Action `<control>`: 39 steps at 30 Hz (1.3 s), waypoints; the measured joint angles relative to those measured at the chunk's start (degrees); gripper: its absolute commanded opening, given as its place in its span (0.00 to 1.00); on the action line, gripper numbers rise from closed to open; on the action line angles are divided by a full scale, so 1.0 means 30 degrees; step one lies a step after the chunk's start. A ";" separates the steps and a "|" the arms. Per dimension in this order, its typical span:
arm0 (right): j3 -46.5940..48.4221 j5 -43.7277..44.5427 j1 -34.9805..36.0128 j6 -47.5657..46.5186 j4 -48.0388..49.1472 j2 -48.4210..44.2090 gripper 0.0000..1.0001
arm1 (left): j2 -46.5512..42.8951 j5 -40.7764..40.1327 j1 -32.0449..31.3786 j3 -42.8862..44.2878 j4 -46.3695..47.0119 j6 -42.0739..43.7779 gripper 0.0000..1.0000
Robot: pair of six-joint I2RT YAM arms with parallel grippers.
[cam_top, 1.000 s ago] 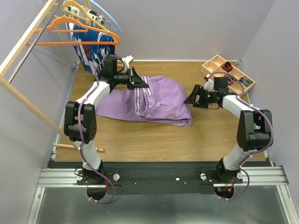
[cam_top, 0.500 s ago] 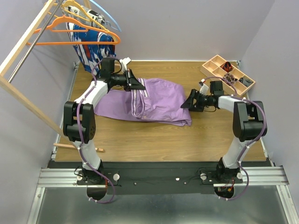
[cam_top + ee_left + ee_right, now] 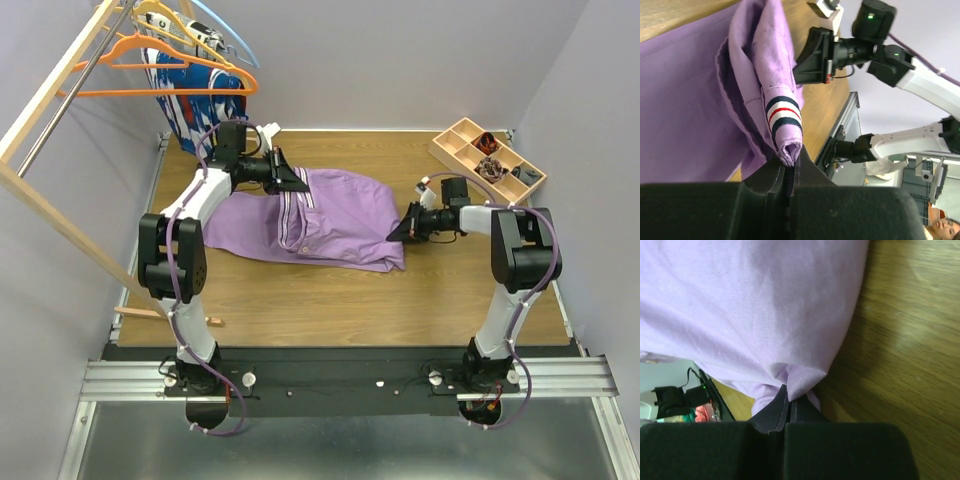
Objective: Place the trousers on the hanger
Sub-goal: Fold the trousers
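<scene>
The trousers (image 3: 345, 215) are plain lilac-purple across the legs. Their waistband (image 3: 784, 116) is white, crossed by two navy stripes with a red one between them. The hanger (image 3: 160, 92) is bright orange. Next to it hang a paler yellow-orange hanger (image 3: 160, 18) and a light blue hanger (image 3: 245, 50). The garment (image 3: 195, 110) below them is patterned in blue, white and red. The worktop (image 3: 330, 300) is mid-brown wood grain, and the compartment tray (image 3: 447, 152) is pale wood. The left arm (image 3: 205, 200) and right arm (image 3: 500, 215) are white with black joints and purple cables. The left pincer (image 3: 790, 172) and right pincer (image 3: 788, 410) are matte black.
</scene>
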 measured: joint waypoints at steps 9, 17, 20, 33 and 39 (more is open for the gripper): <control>0.2164 0.4903 -0.0648 -0.0627 -0.6309 -0.0692 0.01 | 0.1239 -0.1137 -0.1239 0.0874 -0.0984 0.1027 0.00; 0.4962 1.2998 -0.1530 -0.2288 -1.2517 -0.1384 0.01 | 0.3009 -0.1515 -0.3679 0.2463 -0.1224 0.1268 0.00; 0.5348 1.5074 -0.1639 -0.2783 -1.3784 -0.1384 0.01 | 0.3577 -0.1515 -0.4437 0.2936 -0.1224 0.1282 0.00; 0.5617 1.9890 -0.2958 -0.2732 -1.5737 -0.1719 0.53 | 0.5377 -0.1508 -0.6652 0.4845 -0.1107 0.1260 0.00; 0.6659 2.1026 -0.3738 -0.3417 -1.5963 -0.2594 0.87 | 0.5377 -0.1479 -0.6178 0.5093 -0.1107 0.1282 0.00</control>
